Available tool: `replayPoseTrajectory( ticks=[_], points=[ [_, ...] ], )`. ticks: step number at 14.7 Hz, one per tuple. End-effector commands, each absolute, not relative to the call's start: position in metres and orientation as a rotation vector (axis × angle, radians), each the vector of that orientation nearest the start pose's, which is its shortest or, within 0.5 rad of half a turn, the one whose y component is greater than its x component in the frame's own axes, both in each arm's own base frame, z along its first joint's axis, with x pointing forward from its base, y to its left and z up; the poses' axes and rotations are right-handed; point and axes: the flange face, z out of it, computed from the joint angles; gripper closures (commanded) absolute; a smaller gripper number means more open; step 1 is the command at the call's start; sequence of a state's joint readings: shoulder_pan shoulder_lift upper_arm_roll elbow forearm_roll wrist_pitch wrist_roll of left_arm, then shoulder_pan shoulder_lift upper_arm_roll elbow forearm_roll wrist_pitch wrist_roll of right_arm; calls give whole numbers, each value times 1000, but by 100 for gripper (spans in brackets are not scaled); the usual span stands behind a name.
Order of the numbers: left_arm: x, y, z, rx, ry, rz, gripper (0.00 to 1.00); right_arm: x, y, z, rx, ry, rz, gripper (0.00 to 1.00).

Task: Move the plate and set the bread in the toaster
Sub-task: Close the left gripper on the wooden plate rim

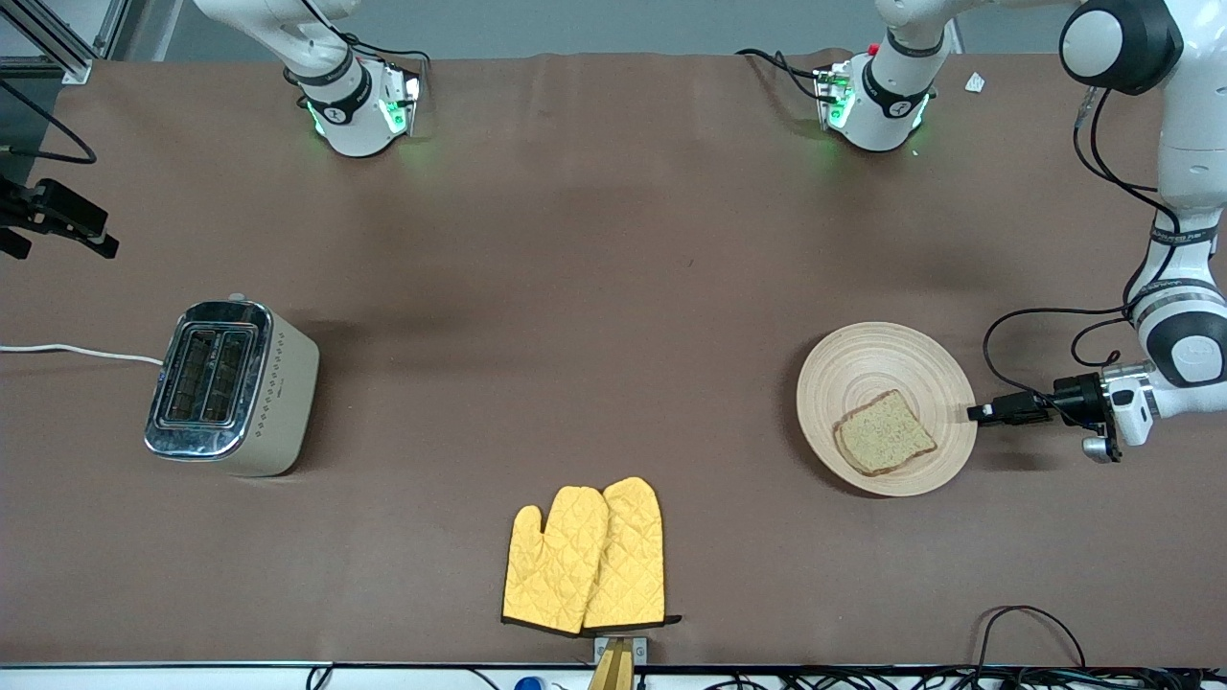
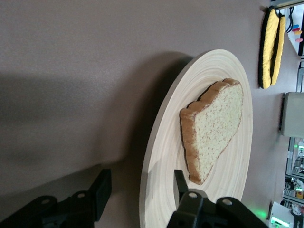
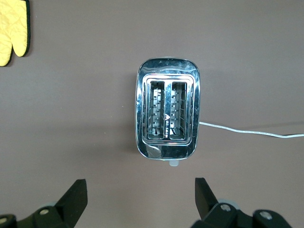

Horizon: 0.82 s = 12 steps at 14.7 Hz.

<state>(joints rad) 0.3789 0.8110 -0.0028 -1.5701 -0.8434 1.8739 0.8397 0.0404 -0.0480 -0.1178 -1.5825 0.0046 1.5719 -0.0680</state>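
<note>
Bread [image 1: 885, 432] lies on plate [image 1: 868, 369] near the left arm's worktop edge, where we see left claw [image 1: 976, 413] open astride its rim; right claw [image 3: 141, 197] gapes above toaster [image 1: 230, 387].

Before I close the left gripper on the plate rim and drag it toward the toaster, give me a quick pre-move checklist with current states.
1. Left gripper open and straddling the plate rim: ok, one finger under the edge and one over it in the left wrist view.
2. Bread lying flat on the plate, clear of the fingers: ok.
3. Toaster upright with both slots empty: ok, seen in the right wrist view.
4. Right gripper open and up over the toaster: ok.
5. Oven mitts out of the drag path: ok, they lie nearer the front camera.
6. Rim seated deep enough for a firm hold: cannot tell.
</note>
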Motion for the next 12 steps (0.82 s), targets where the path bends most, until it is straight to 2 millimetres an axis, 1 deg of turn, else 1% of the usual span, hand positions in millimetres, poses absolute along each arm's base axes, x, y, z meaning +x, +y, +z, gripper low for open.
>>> replayPoseTrajectory(
  ticks=[1, 4, 7, 10, 11, 12],
  points=[
    [630, 186, 148, 2264, 22, 52, 48, 530, -45, 647, -3146, 7, -66, 0],
    [629, 185, 148, 2257, 17, 43, 61, 530, -45, 647, -3146, 7, -66, 0],
    [627, 184, 146, 2253, 12, 36, 80, 530, -44, 647, -3146, 5, -66, 0],
    [625, 181, 143, 2233, 6, 15, 89, 530, -45, 647, -3146, 7, -66, 0],
    [626, 181, 144, 2233, 1, 16, 93, 530, -45, 647, -3146, 7, -66, 0],
    [627, 181, 146, 2237, -7, 16, 93, 530, -45, 647, -3146, 7, -64, 0]
  ],
)
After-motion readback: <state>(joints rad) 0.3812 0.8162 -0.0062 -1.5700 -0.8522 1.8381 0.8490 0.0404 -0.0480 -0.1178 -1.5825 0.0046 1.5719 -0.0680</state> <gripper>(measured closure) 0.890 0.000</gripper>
